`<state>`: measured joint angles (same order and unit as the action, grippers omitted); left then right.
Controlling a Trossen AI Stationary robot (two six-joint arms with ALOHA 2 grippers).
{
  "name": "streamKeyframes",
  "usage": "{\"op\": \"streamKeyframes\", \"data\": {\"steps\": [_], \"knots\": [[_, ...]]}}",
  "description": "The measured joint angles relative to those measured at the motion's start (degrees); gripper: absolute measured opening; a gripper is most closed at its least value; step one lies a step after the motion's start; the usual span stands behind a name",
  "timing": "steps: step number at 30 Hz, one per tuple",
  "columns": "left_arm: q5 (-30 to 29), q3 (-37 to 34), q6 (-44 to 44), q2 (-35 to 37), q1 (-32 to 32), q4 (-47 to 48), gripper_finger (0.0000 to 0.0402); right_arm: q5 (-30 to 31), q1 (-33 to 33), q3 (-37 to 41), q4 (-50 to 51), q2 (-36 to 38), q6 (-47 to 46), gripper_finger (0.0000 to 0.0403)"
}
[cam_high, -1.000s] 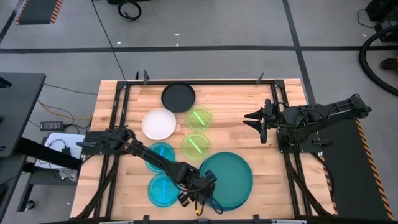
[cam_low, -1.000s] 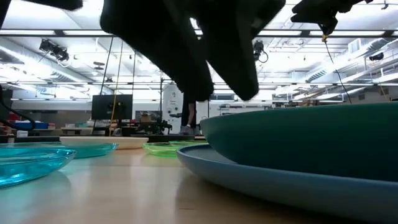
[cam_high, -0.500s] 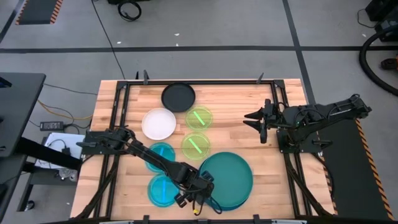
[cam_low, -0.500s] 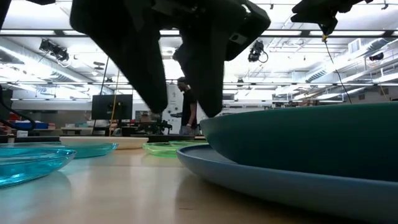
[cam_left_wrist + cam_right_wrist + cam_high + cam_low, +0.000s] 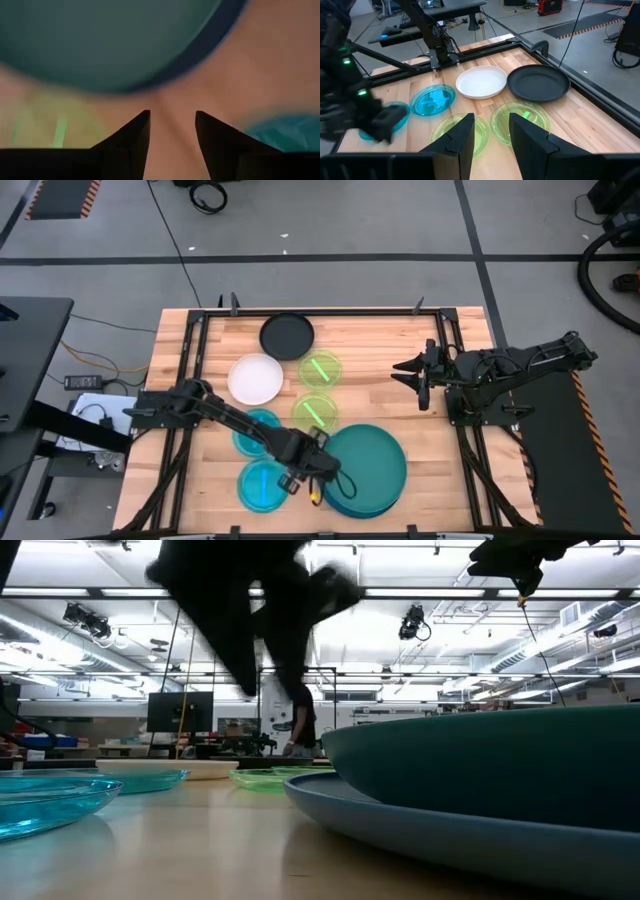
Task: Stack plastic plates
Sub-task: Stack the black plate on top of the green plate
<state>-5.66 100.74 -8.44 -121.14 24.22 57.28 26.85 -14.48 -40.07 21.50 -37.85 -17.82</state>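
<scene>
The large teal plate (image 5: pixel 368 463) rests inside the large blue plate (image 5: pixel 352 507) at the table's near edge; both fill the right of the low view, teal plate (image 5: pixel 500 765) above blue plate (image 5: pixel 440 830). My left gripper (image 5: pixel 316 455) (image 5: pixel 172 116) hangs open just left of their rim, above the bare wood, touching nothing. Two cyan plates (image 5: pixel 258 429) (image 5: pixel 262 485) lie to its left and two lime plates (image 5: pixel 315 412) (image 5: pixel 320 368) beyond it. The white plate (image 5: pixel 255 378) and black plate (image 5: pixel 287 336) lie farther off. My right gripper (image 5: pixel 415 376) (image 5: pixel 491 120) waits open, raised over the table's right side.
A black metal frame (image 5: pixel 190 350) runs along the table's left, far and right sides. Bare wood (image 5: pixel 390 405) lies between the lime plates and my right arm's base. A cable (image 5: pixel 318 492) hangs from my left wrist near the blue plate's rim.
My left gripper has drawn back from the near-left rim of the teal and blue plates, rising and moving toward the far edge, and has turned about its wrist. The plates have stayed where they were.
</scene>
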Motion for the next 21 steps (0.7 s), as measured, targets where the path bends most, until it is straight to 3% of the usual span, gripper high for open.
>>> {"op": "streamKeyframes", "data": {"steps": [5, 13, 21], "knots": [[-7.3, -4.2, 4.7, 0.8, -2.5, 6.5, 0.0164, 0.0, 0.0, 0.0, 0.0, 0.0, 0.0, 0.0132], [-11.7, -17.2, 5.1, 8.5, -8.0, -1.5, 0.0164, 0.0, 0.0, 0.0, 0.0, 0.0, 0.7, 0.0132], [-12.2, -29.8, 5.2, 18.2, -15.9, -11.6, 0.0164, 0.0, 0.0, 0.0, -0.2, 0.0, 1.4, 0.0132]]}}
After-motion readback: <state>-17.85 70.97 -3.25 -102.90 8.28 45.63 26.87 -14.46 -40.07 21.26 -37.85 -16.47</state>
